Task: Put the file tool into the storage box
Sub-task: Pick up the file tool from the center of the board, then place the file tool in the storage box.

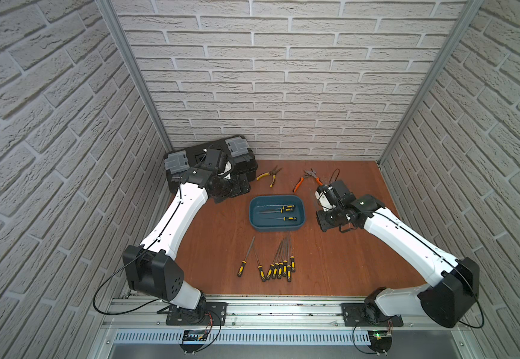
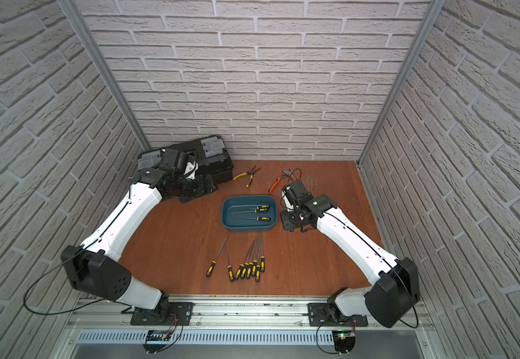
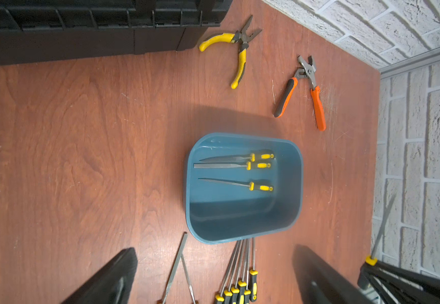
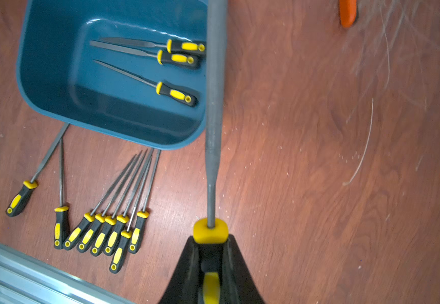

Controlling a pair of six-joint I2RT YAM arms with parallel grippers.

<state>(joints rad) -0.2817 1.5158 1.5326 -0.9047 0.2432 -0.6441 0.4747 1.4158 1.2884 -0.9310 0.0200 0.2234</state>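
The teal storage box [image 1: 254, 214] [image 2: 228, 217] sits mid-table and holds three yellow-and-black files [image 1: 278, 209]. In the right wrist view my right gripper [image 4: 210, 242] is shut on the handle of a file tool [image 4: 215, 105]. Its grey blade runs along the right end of the storage box [image 4: 55, 65]. In both top views the right gripper [image 1: 325, 221] [image 2: 288, 222] is just right of the box and the wrist hides the held file. My left gripper [image 3: 213, 284] stands open and holds nothing, left of the storage box [image 3: 240, 218]. Several more files [image 1: 278, 264] lie in front of the box.
A black toolbox [image 1: 243, 161] stands at the back left, close behind the left wrist. Yellow pliers [image 1: 269, 175] and orange pliers [image 1: 306, 180] lie behind the box. Brick walls close in three sides, and a metal rail [image 1: 283, 307] runs along the front.
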